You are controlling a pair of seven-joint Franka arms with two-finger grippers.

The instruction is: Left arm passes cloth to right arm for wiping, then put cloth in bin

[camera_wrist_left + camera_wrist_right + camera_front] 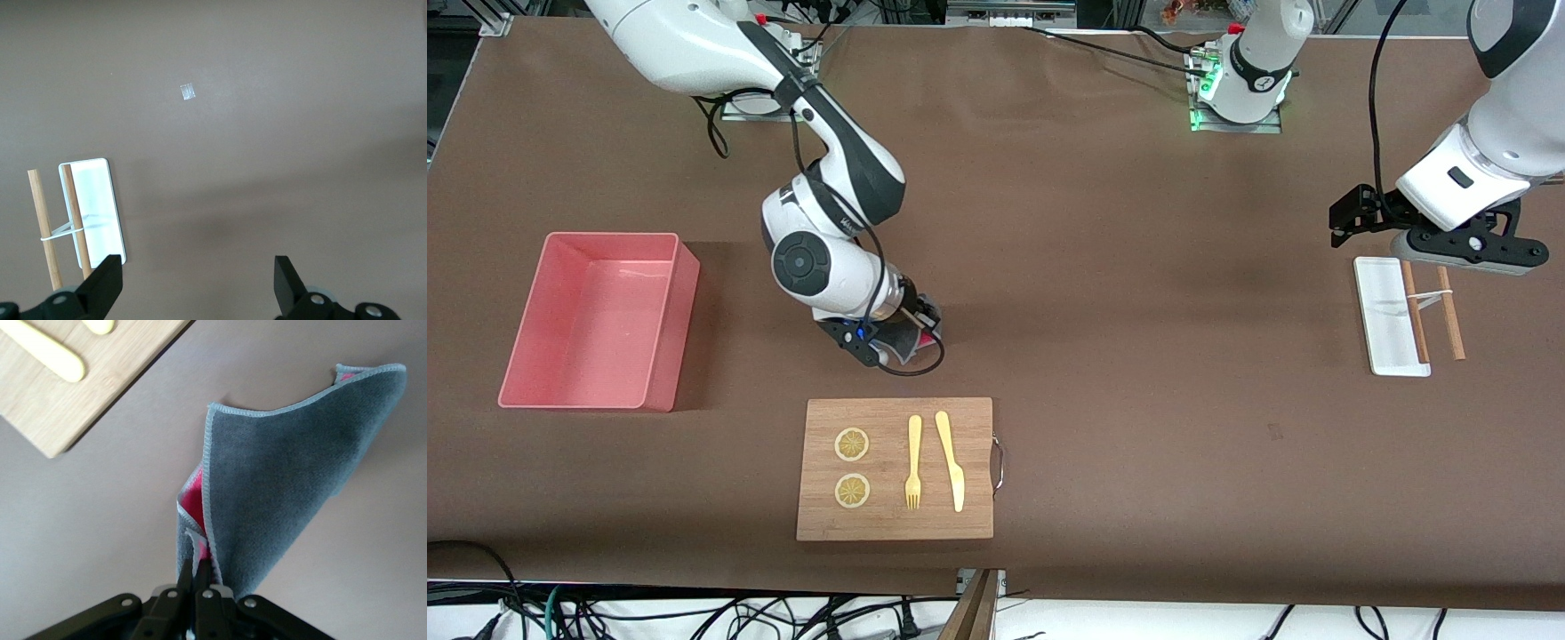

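Right claw (193, 570) is pinching the cloth (280, 473) tight over the tabletop (1138, 267) beside the board (894, 516), so keep it flat while wiping; left claw (200, 280) is waiting wide open, empty, over the tray (100, 200).

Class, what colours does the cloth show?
Dark grey with red patches, the cloth shows best in the right wrist view.

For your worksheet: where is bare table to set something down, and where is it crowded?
Free: the stretch between the board and the tray. Crowded: between bin and board, where the right gripper holds the cloth.
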